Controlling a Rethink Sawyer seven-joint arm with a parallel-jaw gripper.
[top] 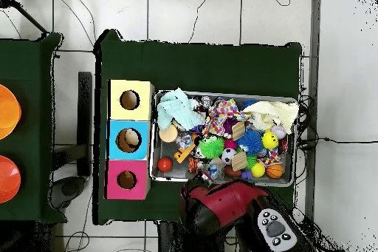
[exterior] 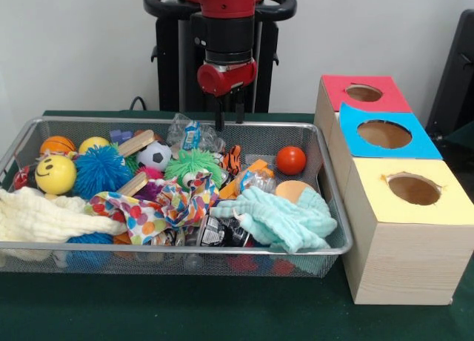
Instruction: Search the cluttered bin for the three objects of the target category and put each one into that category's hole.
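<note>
Dark green cloth (exterior: 185, 311) covers the table, and on it sits a silver wire-mesh bin (exterior: 44, 130) packed with toys and cloths. Round balls lie among the clutter: a yellow smiley-face ball (exterior: 55, 175) at the bin's left end, a blue spiky rubber ball (exterior: 101, 170) just beside it, a small orange basketball (exterior: 57, 144) and a plain yellow ball (exterior: 93, 143) along the far wall, a black-and-white soccer ball (exterior: 154, 156) near the middle, and a smooth red ball (exterior: 291, 160) toward the right end. Being round, they show no long axis. A mint-green folded cloth (exterior: 278, 219), a cream cloth (exterior: 37, 215) and a colourful dotted cloth (exterior: 159, 205) drape over the near side.

Beside the bin's right end stands a row of three pale wooden boxes, each with a round hole in its top: a yellow-topped box (exterior: 444, 200), a blue-topped box (exterior: 422, 144) and a red-topped box (exterior: 392, 96).

Above the bin's far wall hangs the red and black gripper (exterior: 229, 120), its two thin dark fingers (exterior: 219, 118) slightly apart, pointing straight down, holding nothing and touching nothing.
</note>
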